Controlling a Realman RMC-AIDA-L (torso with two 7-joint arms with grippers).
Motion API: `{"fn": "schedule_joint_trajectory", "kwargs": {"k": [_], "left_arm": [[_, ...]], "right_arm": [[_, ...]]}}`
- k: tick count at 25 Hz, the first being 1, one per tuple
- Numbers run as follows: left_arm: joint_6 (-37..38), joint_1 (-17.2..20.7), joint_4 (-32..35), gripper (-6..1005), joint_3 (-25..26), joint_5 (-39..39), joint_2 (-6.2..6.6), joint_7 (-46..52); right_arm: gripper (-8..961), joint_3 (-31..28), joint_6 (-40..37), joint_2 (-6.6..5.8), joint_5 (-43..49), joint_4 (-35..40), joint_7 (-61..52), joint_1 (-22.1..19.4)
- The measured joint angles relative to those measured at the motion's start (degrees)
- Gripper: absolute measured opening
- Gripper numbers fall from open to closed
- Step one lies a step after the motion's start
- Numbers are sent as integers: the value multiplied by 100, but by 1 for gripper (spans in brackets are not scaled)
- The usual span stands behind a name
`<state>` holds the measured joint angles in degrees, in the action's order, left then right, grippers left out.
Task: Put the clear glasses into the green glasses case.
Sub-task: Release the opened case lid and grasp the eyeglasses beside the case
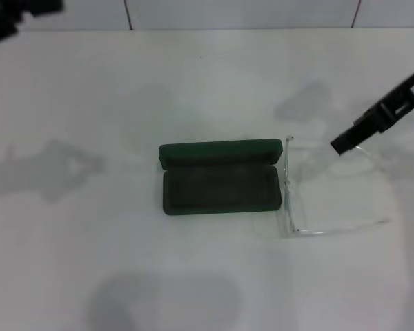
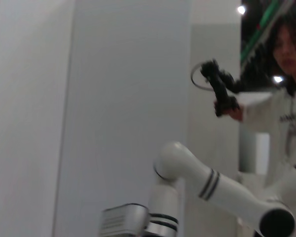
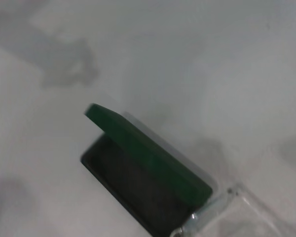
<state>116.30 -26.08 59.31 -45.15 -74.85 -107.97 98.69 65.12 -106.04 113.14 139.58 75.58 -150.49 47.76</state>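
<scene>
1 green glasses case (image 1: pixel 220 186) is seen open, with 1 clear glasses (image 1: pixel 310 189) beside it, below the right hand (image 1: pixel 342 143); its grip is empty, but how far open it is cannot be told.

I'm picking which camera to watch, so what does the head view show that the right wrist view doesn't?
Only the head view shows the right claw above the far arm of the clear glasses, and the whole glasses beside the case. Only the right wrist view shows the raised lid from its outer side. Both show the open green case on the white table.
</scene>
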Motion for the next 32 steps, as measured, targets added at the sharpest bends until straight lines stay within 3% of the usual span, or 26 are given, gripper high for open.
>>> {"fn": "schedule_joint_trajectory", "kwargs": {"k": [4, 6, 17, 32], "left_arm": [[-2, 48, -29, 115, -76, -38, -58, -237], [-2, 122, -64, 115, -56, -71, -74, -417], [-3, 451, -89, 114, -27, -353, -272, -1021], [2, 443, -670, 114, -43, -427, -296, -1426]], "right_arm": [[666, 217, -14, 236, 474, -207, -273, 221], [664, 350, 99, 284, 494, -301, -393, 265], [662, 1108, 1093, 305, -17, -1139, -1114, 395], [663, 1295, 1613, 305, -154, -2216, -1224, 642]]}}
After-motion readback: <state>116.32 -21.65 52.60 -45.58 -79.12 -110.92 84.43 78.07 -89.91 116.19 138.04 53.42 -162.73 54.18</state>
